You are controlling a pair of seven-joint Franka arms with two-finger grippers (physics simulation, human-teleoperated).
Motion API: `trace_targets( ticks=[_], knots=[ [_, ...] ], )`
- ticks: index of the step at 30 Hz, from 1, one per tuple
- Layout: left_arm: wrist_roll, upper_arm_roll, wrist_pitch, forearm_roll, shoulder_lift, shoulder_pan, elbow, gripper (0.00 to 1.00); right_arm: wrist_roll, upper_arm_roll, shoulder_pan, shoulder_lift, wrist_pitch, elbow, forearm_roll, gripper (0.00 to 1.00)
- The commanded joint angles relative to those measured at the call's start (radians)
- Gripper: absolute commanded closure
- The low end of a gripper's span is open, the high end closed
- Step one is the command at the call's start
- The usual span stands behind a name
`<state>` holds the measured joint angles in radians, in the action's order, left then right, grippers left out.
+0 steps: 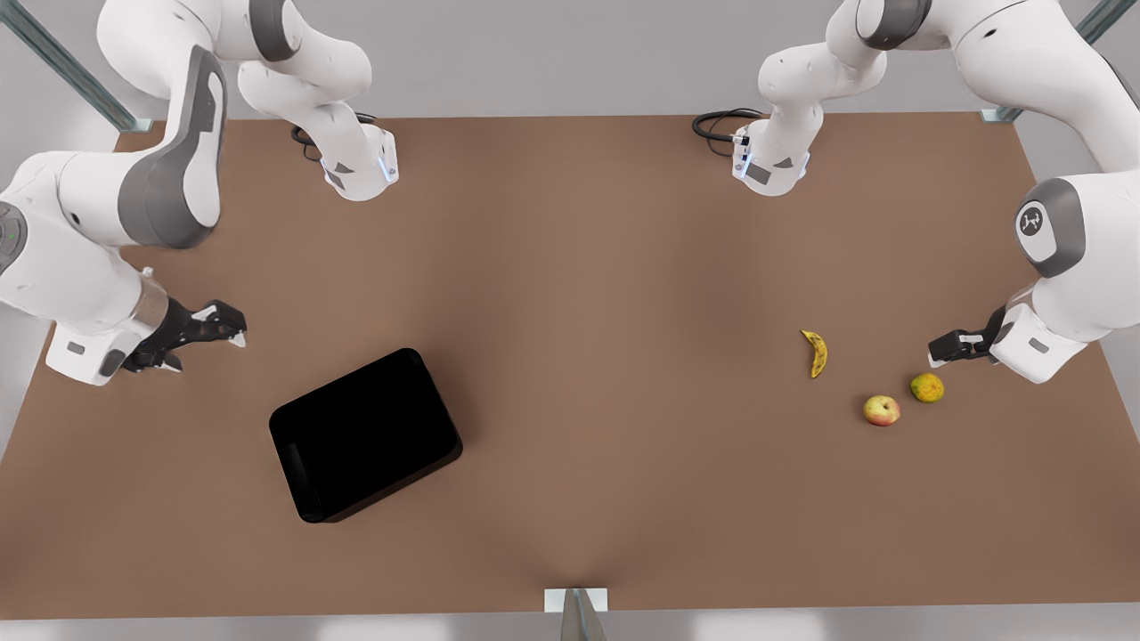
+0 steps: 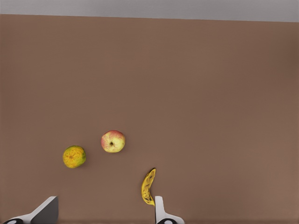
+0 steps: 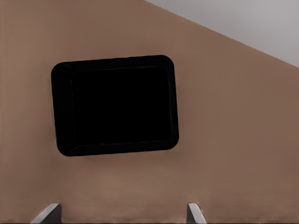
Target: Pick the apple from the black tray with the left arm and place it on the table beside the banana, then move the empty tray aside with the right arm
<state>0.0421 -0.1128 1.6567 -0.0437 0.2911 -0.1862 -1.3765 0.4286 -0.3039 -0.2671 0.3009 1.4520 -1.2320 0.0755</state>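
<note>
The apple [image 1: 881, 410] [image 2: 113, 141] lies on the brown table [image 1: 579, 267], a short way from the banana [image 1: 815, 352] [image 2: 148, 187] at the front view's right. My left gripper [image 1: 947, 347] [image 2: 103, 215] hovers open just beyond these fruits, holding nothing. At the front view's left, the black tray [image 1: 365, 434] [image 3: 115, 105] sits empty and skewed on the table. The right gripper [image 1: 203, 349] [image 3: 122, 217] is open, up and to the left of the tray, not touching it.
A yellow-green-orange round fruit [image 1: 926, 387] [image 2: 74, 157] rests next to the apple, nearest the left gripper. Both arm bases [image 1: 361, 169] [image 1: 770, 165] stand at the table's far edge with black cables. A small white bracket [image 1: 576, 601] sits at the near edge.
</note>
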Motion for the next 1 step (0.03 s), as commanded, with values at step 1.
trace_targets(
  ticks=[1],
  knots=[
    [-0.001, -0.001, 0.0, -0.001, -0.001, 0.001, 0.001, 0.0, -0.074, 0.002, -0.001, -0.008, -0.269, -0.001, -0.046, 0.0]
  ],
)
